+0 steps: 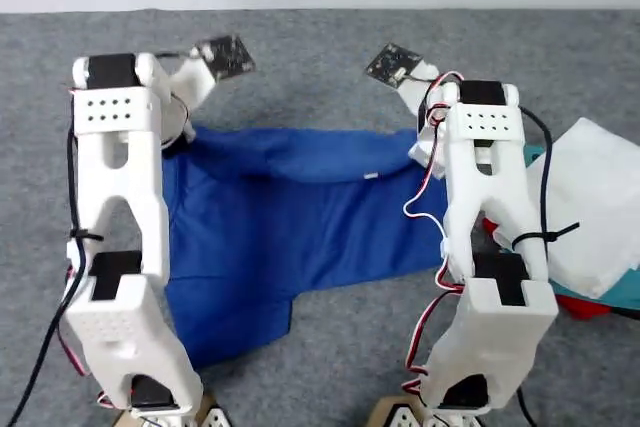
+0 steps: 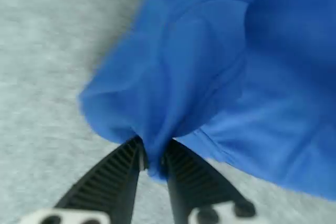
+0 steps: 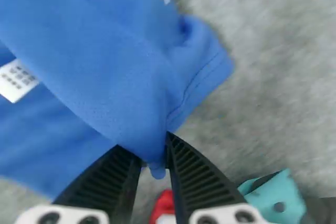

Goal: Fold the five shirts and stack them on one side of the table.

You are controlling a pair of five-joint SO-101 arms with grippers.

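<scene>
High view is showing the grey table (image 1: 330,47) lying under everything, and on it the blue shirt (image 1: 300,227), which I am taking as my landmark. It is spreading flat between my two arms, its long axis running crosswise from my left arm (image 1: 120,207) to my right arm (image 1: 490,207), and one sleeve is trailing off its near side toward my left base. Its far edge is looking doubled over on itself.

Just beside the blue shirt, on my right arm's side, a heap of other garments is waiting: a white shirt (image 1: 600,197) on top, with teal cloth (image 1: 625,292) and a bit of red cloth (image 1: 590,307) peeking out beneath it.

My left gripper (image 2: 152,161) is clenching a bunched corner of the blue shirt at its far left end, the cloth rising out from between the ribbed fingers. My right gripper (image 3: 154,169) is pinching the matching far right corner in the same way, a hemmed edge hanging just beside it. A small white label (image 3: 18,80) is sitting on the blue cloth, near my right grip.

Both grippers are sitting at the far edge, so the shirt's body is lying from them toward my bases. I am judging that the fold calls for drawing both corners that way together, level, neither arm leading.
</scene>
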